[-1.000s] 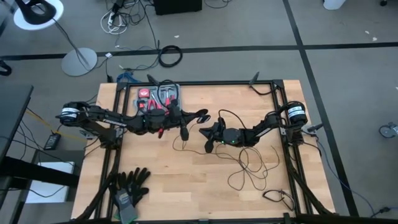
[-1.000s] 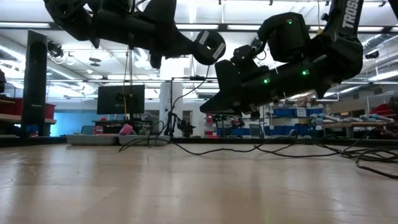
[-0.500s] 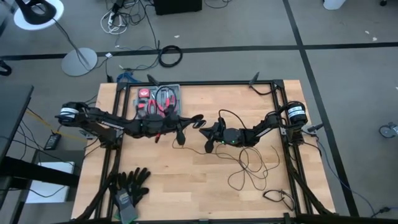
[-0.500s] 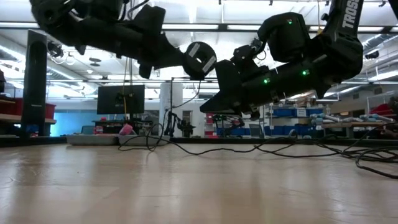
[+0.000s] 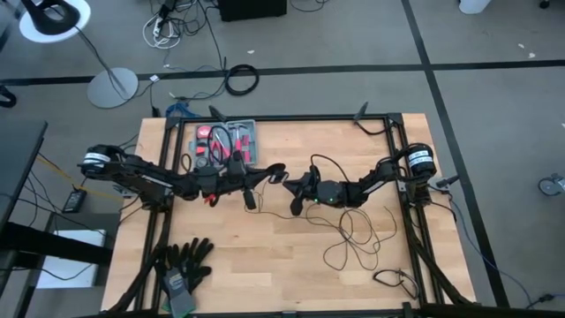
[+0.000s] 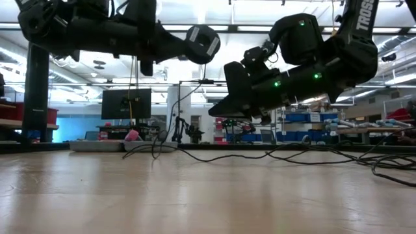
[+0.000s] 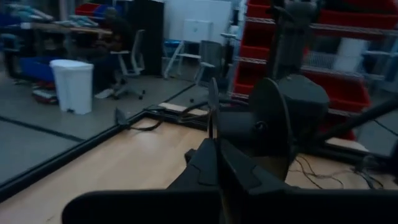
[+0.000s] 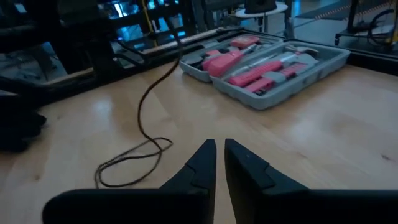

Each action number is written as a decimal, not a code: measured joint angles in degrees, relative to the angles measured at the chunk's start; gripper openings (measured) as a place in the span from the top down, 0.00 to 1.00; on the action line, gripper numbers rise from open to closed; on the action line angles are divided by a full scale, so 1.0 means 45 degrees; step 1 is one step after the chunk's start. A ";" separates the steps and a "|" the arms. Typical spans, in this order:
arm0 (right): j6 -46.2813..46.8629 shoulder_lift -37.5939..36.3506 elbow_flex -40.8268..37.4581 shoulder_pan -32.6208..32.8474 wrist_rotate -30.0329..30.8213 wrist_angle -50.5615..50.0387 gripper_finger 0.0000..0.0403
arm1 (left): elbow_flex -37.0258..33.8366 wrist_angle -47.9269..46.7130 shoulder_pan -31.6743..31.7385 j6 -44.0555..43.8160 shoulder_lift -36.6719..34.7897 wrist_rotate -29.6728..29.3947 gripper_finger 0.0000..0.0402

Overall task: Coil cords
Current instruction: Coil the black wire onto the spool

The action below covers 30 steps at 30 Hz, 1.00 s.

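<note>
1. Wooden table (image 5: 265, 265), framed by dark rails; both arms reach in over its middle, raised clear of the surface in the low view.
2. Left arm stretches in from 9 o'clock. Left gripper (image 5: 279, 168) sits just left of table centre, fingers pressed together; in its wrist view a thin black strand rises from between the tips.
3. Right arm comes in from 3 o'clock. Right gripper (image 5: 296, 200) is just right of centre, near the left one; fingers (image 8: 202, 163) nearly closed, a slim gap between them. Whether anything is pinched there I cannot tell.
4. The cords (image 5: 353, 234): thin black wire in loose loops on the wood at about 4 to 5 o'clock from centre, another loop lying below the left gripper.
5. Grey tool tray (image 5: 225, 140) with red-handled tools, at 11 o'clock.
6. Black gloves (image 5: 184, 265) at 7 o'clock, near the table's edge.
</note>
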 joint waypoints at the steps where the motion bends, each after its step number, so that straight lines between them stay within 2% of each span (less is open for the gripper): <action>1: 0.0004 0.0000 -0.0003 0.0002 -0.0001 0.0142 0.92 | 0.0009 0.0014 0.0000 -0.0004 -0.0012 0.0062 1.00; 6: 0.0089 -0.0005 0.0000 -0.0013 -0.0009 0.0628 0.92 | 0.0009 -0.0013 0.0005 -0.0016 -0.0012 0.0123 1.00; 11: 0.0292 -0.0005 0.0045 0.0010 -0.0893 0.0933 0.92 | 0.0009 0.0041 0.0010 -0.0237 -0.0012 0.0123 1.00; 15: -0.0038 -0.0005 0.0710 0.0165 -0.1037 0.0602 0.90 | 0.0009 0.0430 0.0024 -0.0264 -0.0012 0.0086 1.00; 23: -0.0778 -0.0005 0.2358 0.0111 -0.1030 -0.2027 0.76 | 0.0023 0.0648 0.0019 -0.0263 -0.0012 0.0098 1.00; 30: -0.0655 -0.0005 0.2424 0.0040 -0.1030 -0.1490 0.63 | 0.0023 0.0747 0.0024 -0.0188 -0.0012 0.0087 1.00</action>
